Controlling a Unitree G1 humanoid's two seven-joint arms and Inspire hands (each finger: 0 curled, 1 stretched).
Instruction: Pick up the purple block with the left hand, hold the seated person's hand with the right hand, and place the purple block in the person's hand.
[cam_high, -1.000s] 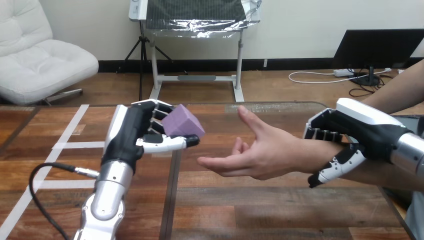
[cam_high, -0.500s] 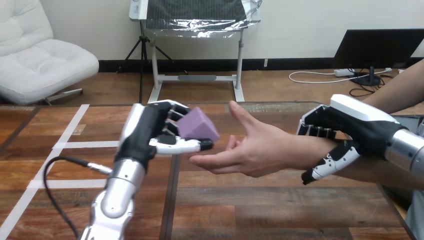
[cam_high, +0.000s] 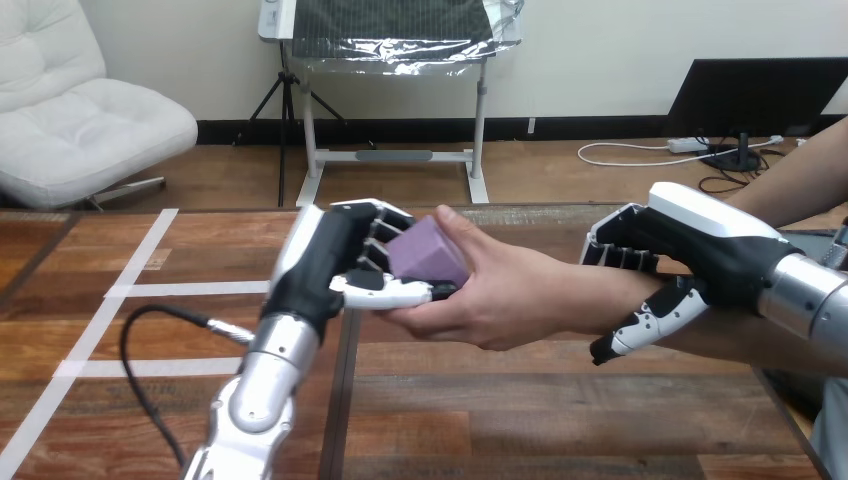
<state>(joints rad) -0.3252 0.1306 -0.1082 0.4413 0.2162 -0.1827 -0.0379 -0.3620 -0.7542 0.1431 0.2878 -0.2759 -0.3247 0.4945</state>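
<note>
A purple block (cam_high: 428, 256) hangs above the table's middle, pinched between the thumb and curled fingers of my left hand (cam_high: 335, 268). The person's hand (cam_high: 495, 290) reaches in from the right, palm turned toward the block, its thumb over the block's top and its fingers under my thumb, so both hands are on the block. My right hand (cam_high: 690, 255) is curled round the person's wrist, fingers over the top and thumb below.
The wooden table (cam_high: 150, 330) has white tape lines (cam_high: 130, 290) across its left part and a seam down its middle. A black cable (cam_high: 160, 320) loops beside my left forearm. The person's forearm (cam_high: 800, 180) comes in from the right edge.
My left hand has carried the purple block rightward into the person's hand, which has closed its thumb over it. My right hand and the held wrist have shifted slightly left.
</note>
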